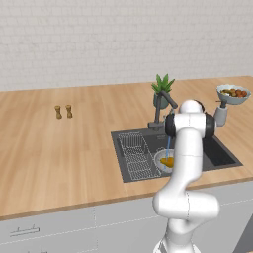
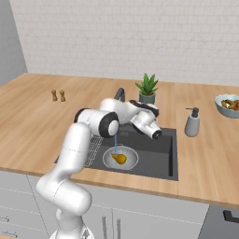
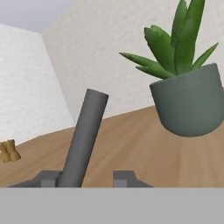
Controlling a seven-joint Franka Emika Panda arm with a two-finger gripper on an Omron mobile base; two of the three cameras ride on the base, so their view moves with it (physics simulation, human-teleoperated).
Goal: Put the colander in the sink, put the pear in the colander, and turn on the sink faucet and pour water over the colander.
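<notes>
Standing between the part-open jaws, sink faucet [image 3: 83, 140] lever, untouched

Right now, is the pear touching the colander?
Touching. In the right base view the pear lies inside the colander on its floor, with no gap beneath it; the left base view agrees.

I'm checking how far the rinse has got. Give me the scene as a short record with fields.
sink: dark basin set in the wood counter
colander: in the basin, beside the wire rack
pear: inside the colander
sink faucet: thin blue stream falls onto the pear
gripper: at the faucet's lever, tips either side of it; grip cannot be told
nearby: potted plant, soap bottle, fruit bowl
</notes>
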